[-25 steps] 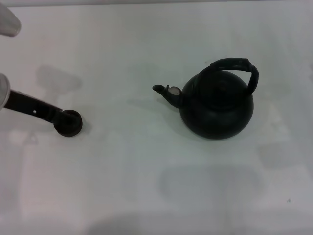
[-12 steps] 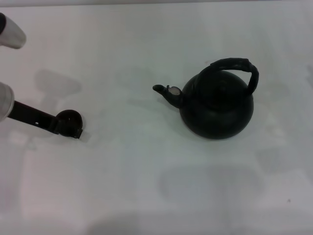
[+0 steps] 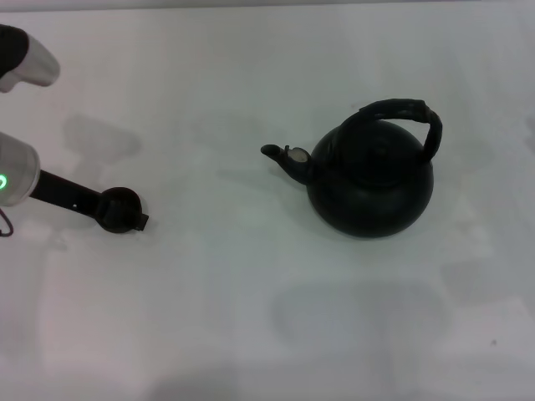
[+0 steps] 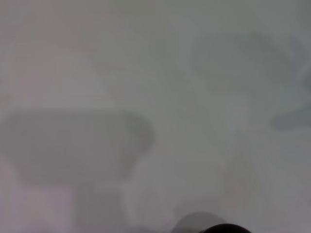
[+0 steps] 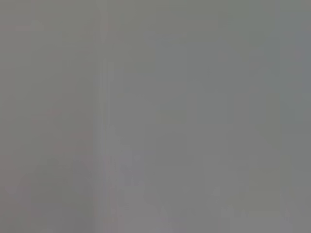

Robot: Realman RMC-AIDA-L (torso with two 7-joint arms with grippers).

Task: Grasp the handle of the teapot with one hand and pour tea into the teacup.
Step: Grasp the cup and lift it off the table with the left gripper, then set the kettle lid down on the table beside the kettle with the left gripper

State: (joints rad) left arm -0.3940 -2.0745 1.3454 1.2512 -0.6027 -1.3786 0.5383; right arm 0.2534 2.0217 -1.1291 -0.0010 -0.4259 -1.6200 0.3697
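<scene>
The teapot [image 3: 370,188], large, round and matte black-green, stands right of centre in the head view, its short spout [image 3: 280,157] pointing left. Its thick dark arched handle [image 3: 399,113] rises over the top, with nothing touching it. The tiny dark teacup [image 3: 119,209] sits far to the left on the white table [image 3: 251,292]. My left gripper [image 3: 138,219] reaches in from the left edge; one dark finger [image 3: 71,194] runs to the cup and a small tip shows just past it. I cannot tell whether it grips the cup. The right gripper is out of view.
A wide stretch of bare white table lies between the teacup and the teapot's spout. The left arm's grey body [image 3: 12,171] shows at the left edge. The left wrist view shows only table and a dark shape [image 4: 224,228] at its edge; the right wrist view shows plain grey.
The left arm has swung further into view from the left edge. Its dark finger has shifted slightly right at the cup, with a tip now past it. The teapot has not moved.
</scene>
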